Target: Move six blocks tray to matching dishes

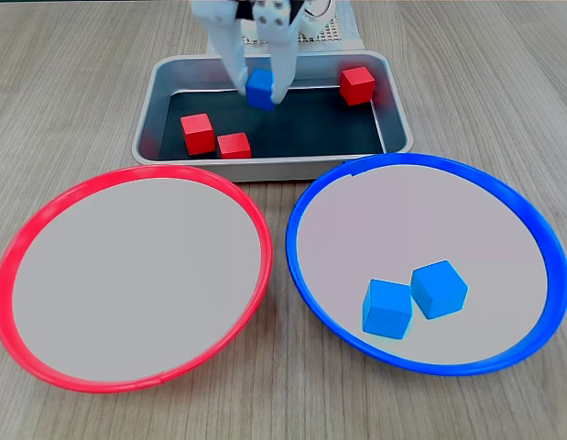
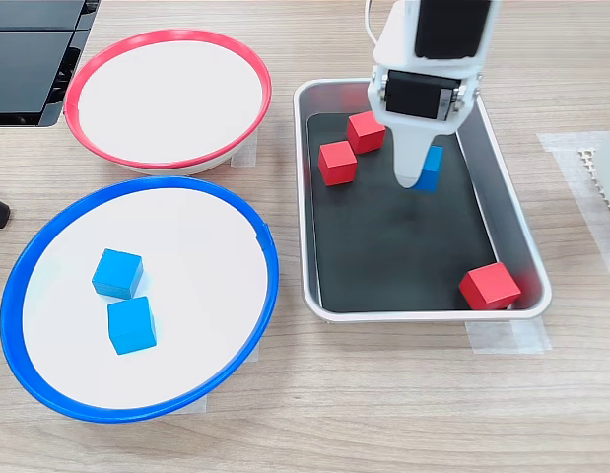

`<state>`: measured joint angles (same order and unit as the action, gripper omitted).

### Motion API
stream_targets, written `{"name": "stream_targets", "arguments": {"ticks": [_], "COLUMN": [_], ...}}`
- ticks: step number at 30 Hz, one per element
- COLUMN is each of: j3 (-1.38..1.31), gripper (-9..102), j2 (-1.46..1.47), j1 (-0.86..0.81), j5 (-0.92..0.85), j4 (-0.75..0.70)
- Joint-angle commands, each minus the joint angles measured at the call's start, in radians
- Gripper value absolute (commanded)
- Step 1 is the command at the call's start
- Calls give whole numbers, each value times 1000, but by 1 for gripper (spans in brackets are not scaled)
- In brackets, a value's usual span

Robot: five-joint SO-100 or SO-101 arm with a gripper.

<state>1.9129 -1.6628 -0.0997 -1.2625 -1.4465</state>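
Blocks come first as we look: two blue cubes (image 1: 414, 299) lie in the blue-rimmed dish (image 1: 530, 234) beside the red-rimmed dish (image 1: 45, 215), and beyond, in the tray (image 1: 265, 168) with three red cubes (image 1: 216, 137), the gripper (image 1: 260, 93) pinches the last blue cube (image 1: 260, 89).

Looks like somebody's desk or a lab bench being used as a little robot practice station. Everything is sitting on a light wood-grain tabletop (image 2: 403, 414), and clear tape (image 2: 502, 337) is holding the metal tray (image 2: 314, 197) down at a corner. A dark flat thing (image 2: 29, 49), maybe a keyboard or a case, is poking in at one corner, and a white perforated piece (image 2: 605, 177) is showing at the edge.
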Motion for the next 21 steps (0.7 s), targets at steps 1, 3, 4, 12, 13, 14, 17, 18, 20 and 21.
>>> {"name": "stream_targets", "arguments": {"ticks": [1, 3, 4, 12, 13, 14, 17, 18, 20, 21], "j3": [-216, -350, -414, -377, -342, -310, -233, -218, -201, -199], "gripper": [0, 0, 0, 0, 0, 0, 1, 4, 15, 19], "j2": [-37, -23, -11, 32, 38, 44, 75, 86, 109, 118], "j1": [114, 175, 196, 239, 241, 244, 249, 249, 239, 235], "j5": [367, 617, 727, 974, 971, 963, 939, 936, 951, 963], "j4": [-225, -218, -178, 393, 460, 518, 634, 647, 655, 653]}}
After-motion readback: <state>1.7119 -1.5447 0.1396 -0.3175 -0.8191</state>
